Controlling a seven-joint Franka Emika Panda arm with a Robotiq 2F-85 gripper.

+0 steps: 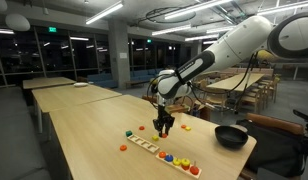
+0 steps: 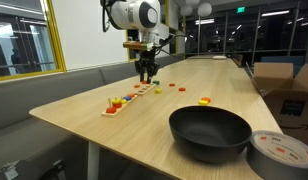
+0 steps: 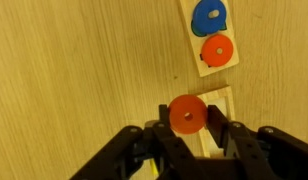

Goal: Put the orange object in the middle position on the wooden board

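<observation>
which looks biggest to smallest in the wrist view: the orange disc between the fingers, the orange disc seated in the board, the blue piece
1. held orange disc, slightly, though it is nearer the camera
2-3. seated orange disc and blue piece look alike; the blue one is cropped by the frame edge

We are seeing, in an exterior view, a long pale wooden table (image 2: 144, 130) — it is carrying a wooden board (image 2: 132, 96) left of centre, a black bowl (image 2: 210, 133) at lower right, a grey tape roll (image 2: 281, 153) in the bottom right corner, and small red-and-yellow pieces (image 2: 204, 100) lying loose mid-frame.
</observation>
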